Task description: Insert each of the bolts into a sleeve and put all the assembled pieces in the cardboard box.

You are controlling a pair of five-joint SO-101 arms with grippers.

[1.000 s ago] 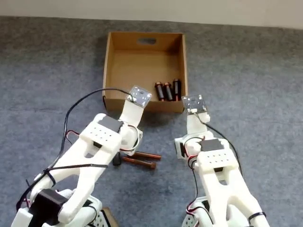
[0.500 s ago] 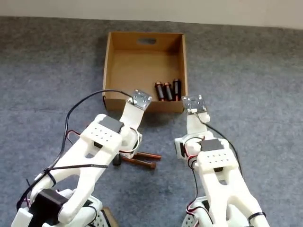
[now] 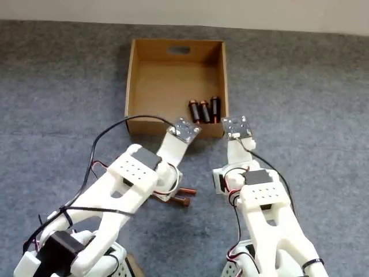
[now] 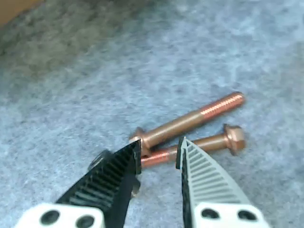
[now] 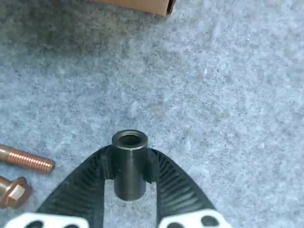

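Observation:
Two copper bolts (image 4: 190, 118) (image 4: 204, 144) lie side by side on the grey carpet, and in the high view they (image 3: 183, 196) peek out from under the left arm. My left gripper (image 4: 159, 151) hangs open just above them, its fingertips on either side of the nearer bolt's shank. A dark piece (image 4: 97, 159) lies half hidden behind the black finger. My right gripper (image 5: 129, 166) is shut on a black sleeve (image 5: 129, 161), held upright with its bore showing. Three assembled pieces (image 3: 204, 109) lie in the cardboard box (image 3: 134, 86).
The box's near wall (image 3: 173, 128) stands just beyond both wrists, and its corner (image 5: 142, 4) shows in the right wrist view. The bolts' ends (image 5: 26, 161) lie close beside the right gripper. Open carpet spreads to either side of the box.
The left arm has swung to the right over the two bolts, covering most of them in the high view. The right arm has kept still with the sleeve.

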